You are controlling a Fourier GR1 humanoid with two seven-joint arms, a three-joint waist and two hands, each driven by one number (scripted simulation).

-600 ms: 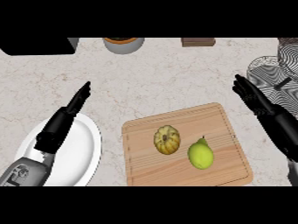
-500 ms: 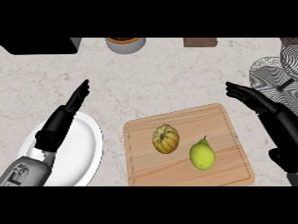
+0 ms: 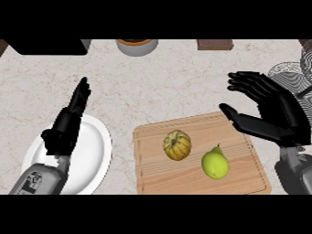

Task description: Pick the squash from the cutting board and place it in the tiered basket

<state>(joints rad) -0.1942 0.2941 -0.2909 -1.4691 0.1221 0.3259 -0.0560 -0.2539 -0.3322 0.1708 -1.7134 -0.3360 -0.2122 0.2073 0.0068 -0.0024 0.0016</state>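
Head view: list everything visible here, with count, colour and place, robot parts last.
squash: one, tan-yellow, ribbed, on the cutting board, left of the pear
pear: one, yellow-green, on the board
cutting board: one, light wood, centre-right
plate: one, white, lower left
tiered basket: one, wire, right edge
pot: one, grey, orange inside, top edge
left hand: black, open, over the plate
right hand: black, open, above the board's right corner

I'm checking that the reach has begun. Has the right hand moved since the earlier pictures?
Yes. The right hand has moved left, from beside the tiered basket toward the cutting board.
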